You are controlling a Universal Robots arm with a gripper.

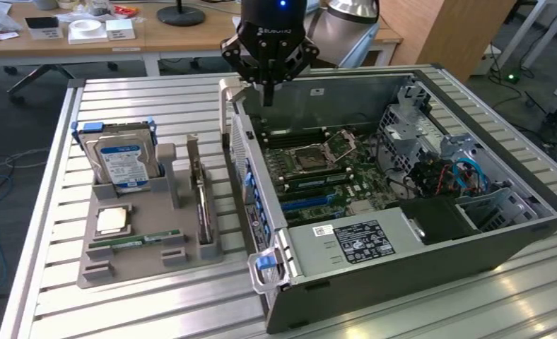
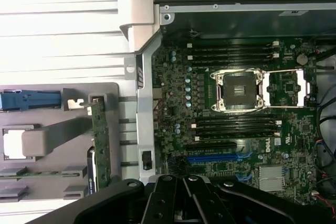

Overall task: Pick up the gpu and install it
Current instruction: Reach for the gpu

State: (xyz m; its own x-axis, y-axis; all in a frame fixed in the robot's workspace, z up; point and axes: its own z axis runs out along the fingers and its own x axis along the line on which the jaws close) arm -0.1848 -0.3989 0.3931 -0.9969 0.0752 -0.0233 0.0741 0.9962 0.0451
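Note:
The gpu (image 1: 201, 201) is a thin card standing on edge in a slot of the grey holder tray (image 1: 151, 258), to the exterior view's left of the open computer case (image 1: 391, 176). The wrist view looks down on the gpu (image 2: 100, 145) as a narrow strip beside the case wall. My gripper (image 1: 267, 95) hangs shut and empty above the case's rear corner, over the motherboard (image 1: 321, 166) and well away from the card. Its black linkage (image 2: 184, 200) crosses the near edge of the wrist view, above the motherboard's blue slot (image 2: 212, 157).
The grey tray also carries a blue-labelled hard drive (image 1: 123, 166), a processor chip (image 1: 114, 220) and a green memory stick (image 1: 137, 240). The case's tall side wall (image 1: 245, 169) stands between tray and motherboard. Desks with clutter lie behind the slatted table (image 1: 146, 99).

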